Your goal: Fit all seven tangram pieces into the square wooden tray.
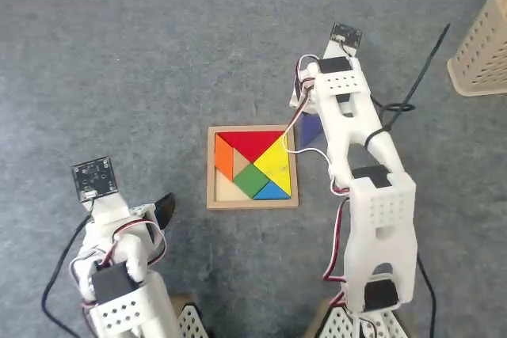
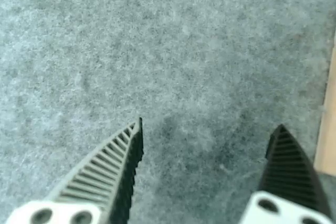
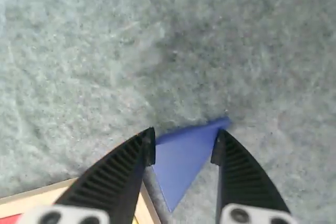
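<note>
The right fingers (image 3: 121,171) pinch the blue triangle (image 3: 181,161) by its edges, just off the tray (image 1: 252,206) at 2 o'clock. Probably light, stiff, slick wood: hold mid-edge. The left fingers (image 2: 113,171) hang spread over the mat (image 1: 119,77).

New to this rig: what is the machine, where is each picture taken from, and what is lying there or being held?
Two small white robot arms stand side by side on a grey mat. One picture looks down from a fixed overhead camera; the other two come from a camera on each arm's wrist, looking past its fingers. The square wooden tray holds coloured tangram pieces, with a bare patch at one corner. The right gripper is closed on a blue-violet triangular piece beside the tray. The left gripper is open over bare mat.
</note>
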Available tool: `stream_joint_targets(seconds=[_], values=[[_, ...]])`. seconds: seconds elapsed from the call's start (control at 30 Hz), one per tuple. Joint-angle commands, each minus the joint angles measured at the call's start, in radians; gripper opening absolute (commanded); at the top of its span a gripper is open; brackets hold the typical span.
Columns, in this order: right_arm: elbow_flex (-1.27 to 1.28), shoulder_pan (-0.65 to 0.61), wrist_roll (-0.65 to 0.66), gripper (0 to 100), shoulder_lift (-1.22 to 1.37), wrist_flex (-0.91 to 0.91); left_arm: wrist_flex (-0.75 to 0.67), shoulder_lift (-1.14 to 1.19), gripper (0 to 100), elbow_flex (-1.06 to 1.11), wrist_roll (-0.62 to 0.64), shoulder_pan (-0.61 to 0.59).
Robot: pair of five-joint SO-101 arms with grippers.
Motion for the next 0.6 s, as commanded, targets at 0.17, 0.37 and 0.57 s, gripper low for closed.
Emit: stream_joint_targets(seconds=[0.17, 0.37, 0.57], values=[[-0.04, -0.099, 0.078, 26.4, -0.033, 0.036, -0.002, -0.012, 35, -0.013, -0.002, 0.002], [-0.04, -0.099, 0.078, 26.3, -0.027, 0.047, -0.002, -0.012, 35, -0.013, -0.002, 0.002], [0.003, -0.097, 0.077, 22.9, -0.013, 0.047, -0.002, -0.012, 35, -0.013, -0.002, 0.002]])
